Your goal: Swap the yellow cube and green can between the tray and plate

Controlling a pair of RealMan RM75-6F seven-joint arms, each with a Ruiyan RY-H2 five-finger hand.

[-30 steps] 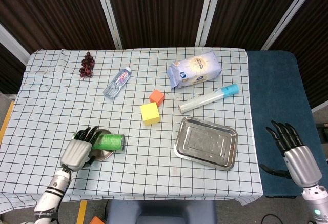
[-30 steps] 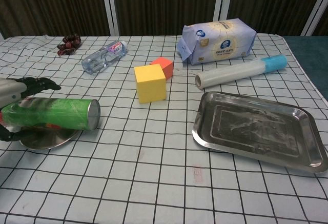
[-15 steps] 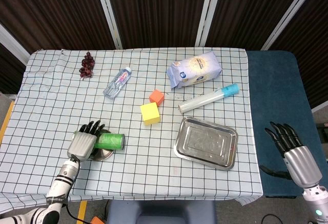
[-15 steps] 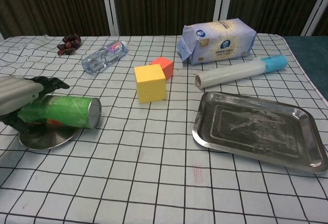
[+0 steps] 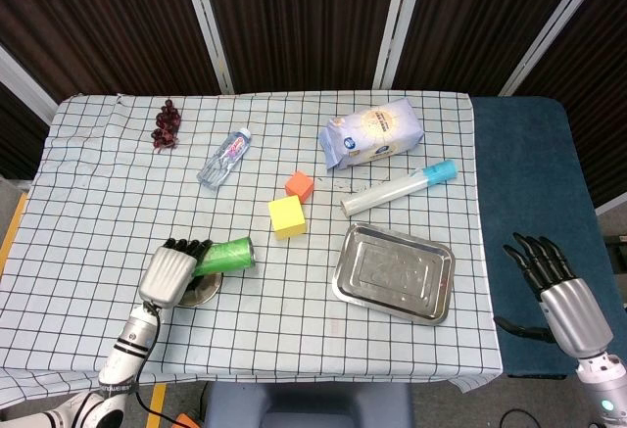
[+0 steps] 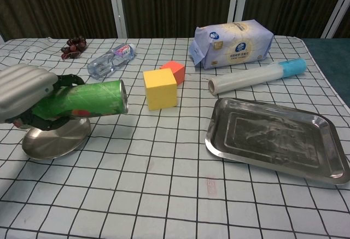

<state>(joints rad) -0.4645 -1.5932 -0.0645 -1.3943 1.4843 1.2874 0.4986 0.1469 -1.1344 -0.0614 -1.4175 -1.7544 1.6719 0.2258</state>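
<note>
Left hand (image 6: 24, 94), fingers wrapped round the green can (image 6: 82, 101) above the plate (image 6: 52, 140); yellow cube (image 6: 159, 88) and orange cube (image 6: 174, 71) nearby.

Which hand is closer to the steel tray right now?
Right, narrowly. The right hand hangs empty over the table's blue end beside the tray; the left hand grips the green can across the table.

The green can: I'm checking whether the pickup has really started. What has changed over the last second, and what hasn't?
The left hand gripped the green can and lifted it off the plate, carrying it a little toward the yellow cube. A second ago the can lay on the plate. The yellow cube, the tray and the idle right hand stayed as they were.
</note>
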